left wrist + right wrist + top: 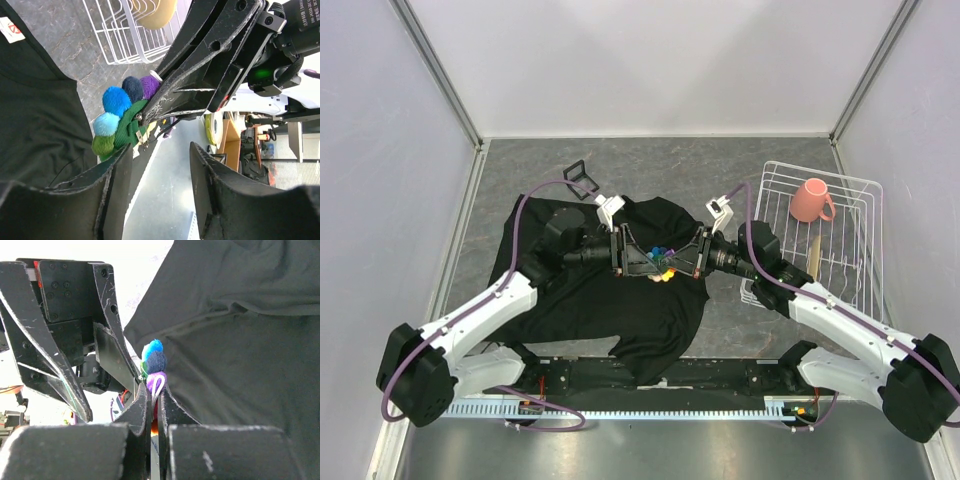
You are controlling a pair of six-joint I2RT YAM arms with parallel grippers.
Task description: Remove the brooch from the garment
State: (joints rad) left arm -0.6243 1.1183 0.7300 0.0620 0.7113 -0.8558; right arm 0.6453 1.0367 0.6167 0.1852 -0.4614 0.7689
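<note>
Right claw [156, 390] level — tight on brooch [155, 359]

The top view looks down from high behind the near edge, taking in the whole bench [650, 170]. The wrist views look close along the left claw [159, 150] and right claw [155, 390], facing each other. All three share the brooch [663, 268].
</note>
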